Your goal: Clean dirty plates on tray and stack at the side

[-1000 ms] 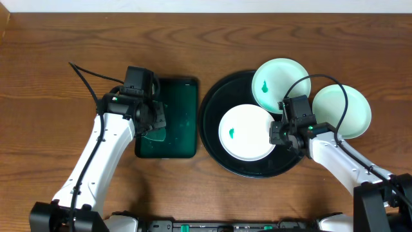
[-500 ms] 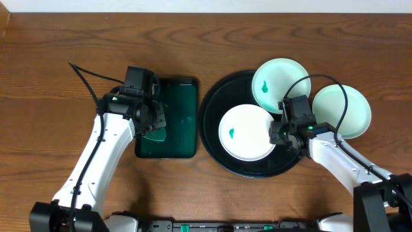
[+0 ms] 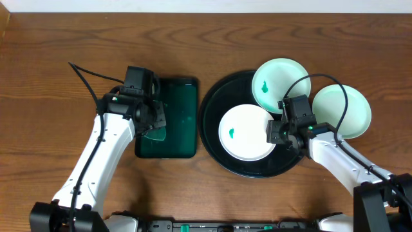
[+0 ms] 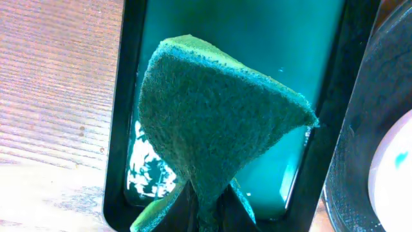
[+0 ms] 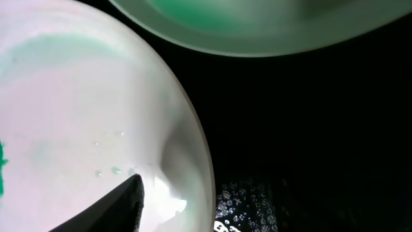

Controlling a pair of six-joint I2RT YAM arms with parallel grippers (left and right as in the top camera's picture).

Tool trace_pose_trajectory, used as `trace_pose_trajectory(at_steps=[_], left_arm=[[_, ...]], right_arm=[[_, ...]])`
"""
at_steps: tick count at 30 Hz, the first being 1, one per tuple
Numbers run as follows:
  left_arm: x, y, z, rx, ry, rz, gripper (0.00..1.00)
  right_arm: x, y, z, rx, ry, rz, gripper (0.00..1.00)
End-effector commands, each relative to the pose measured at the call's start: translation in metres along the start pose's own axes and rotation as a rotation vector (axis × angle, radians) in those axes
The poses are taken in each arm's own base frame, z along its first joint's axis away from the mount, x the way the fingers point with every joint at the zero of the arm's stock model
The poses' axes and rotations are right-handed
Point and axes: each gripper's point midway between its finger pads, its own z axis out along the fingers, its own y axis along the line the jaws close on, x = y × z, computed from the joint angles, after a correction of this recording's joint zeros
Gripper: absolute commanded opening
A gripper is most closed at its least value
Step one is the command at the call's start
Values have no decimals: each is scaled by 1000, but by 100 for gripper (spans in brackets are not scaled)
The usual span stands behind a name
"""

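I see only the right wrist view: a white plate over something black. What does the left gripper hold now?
Observer: The left gripper is shut on a green sponge, above the dark green tray.
Operator: Where does my plate lie?
Observer: The centre plate lies inside the black tray, the right gripper at its right edge.
Operator: Any other plates?
Observer: Two: the far plate overlaps the tray's rim; the right plate lies outside it.

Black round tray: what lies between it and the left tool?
The dark green rectangular tray lies there, clearest in the overhead view.
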Motion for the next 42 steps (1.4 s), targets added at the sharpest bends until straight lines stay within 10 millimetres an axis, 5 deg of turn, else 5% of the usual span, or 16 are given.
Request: trace_pose_trajectory(at_steps=[1, 7, 11, 42], left_arm=[[-9, -2, -5, 0, -26, 0, 8], [-8, -2, -5, -1, -22, -1, 7], [-9, -2, -5, -1, -23, 0, 8], [-8, -2, -5, -2, -19, -1, 7]], right_arm=[[-8, 3, -4, -13, -25, 3, 62], [-11, 5, -4, -18, -40, 2, 65], [-11, 5, -4, -17, -39, 2, 99], [-11, 5, -4, -18, -39, 2, 99]])
